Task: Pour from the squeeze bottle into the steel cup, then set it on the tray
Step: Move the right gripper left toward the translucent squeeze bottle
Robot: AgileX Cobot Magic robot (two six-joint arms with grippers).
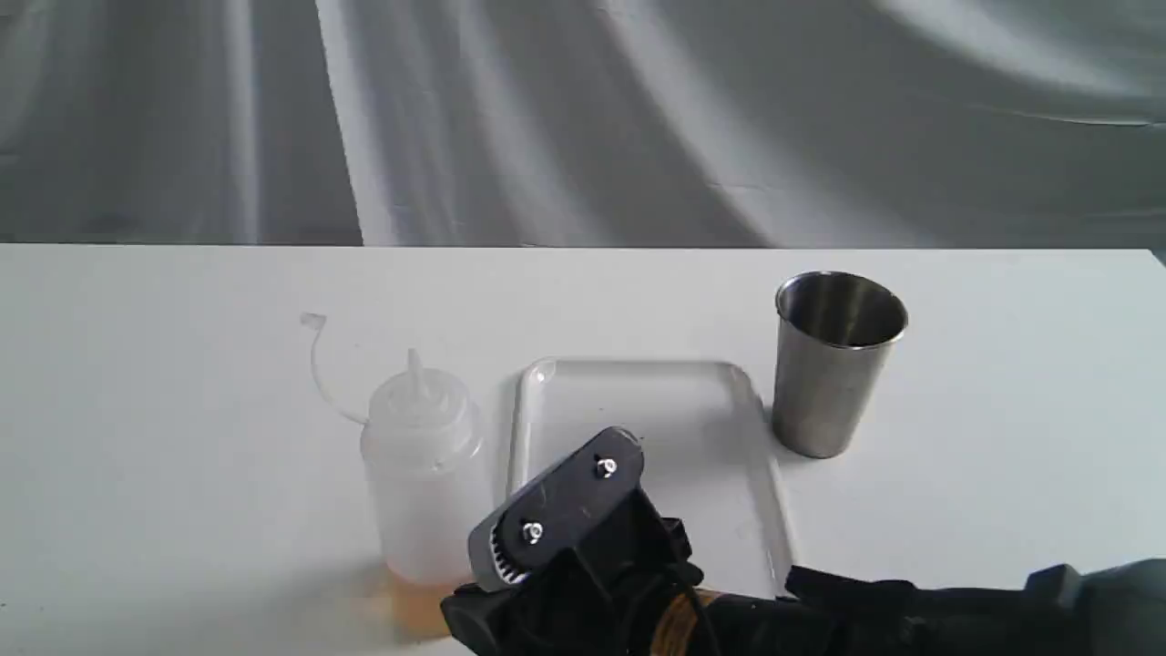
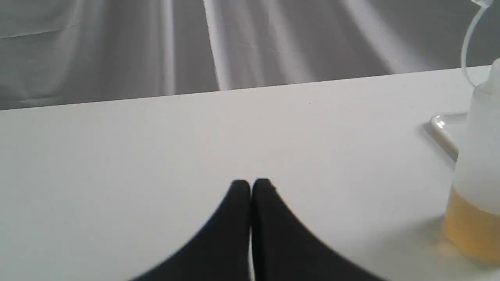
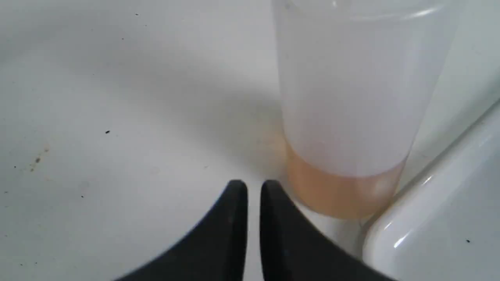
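Observation:
The squeeze bottle (image 1: 424,474) stands upright on the white table, left of the tray (image 1: 656,401), with a little amber liquid at its base and its cap strap curling up to the left. The steel cup (image 1: 833,364) stands upright right of the tray's far corner. My right gripper (image 3: 254,187) is low beside the squeeze bottle (image 3: 351,117), near its base, fingers almost together with a thin slit and nothing between them. The tray's rim (image 3: 441,218) lies just past the bottle. My left gripper (image 2: 251,185) is shut and empty over bare table, well apart from the bottle (image 2: 476,175).
The right arm (image 1: 565,519) reaches in from the lower right across the near end of the tray. A grey cloth backdrop (image 1: 583,118) hangs behind the table's far edge. The tray's corner (image 2: 443,128) shows in the left wrist view.

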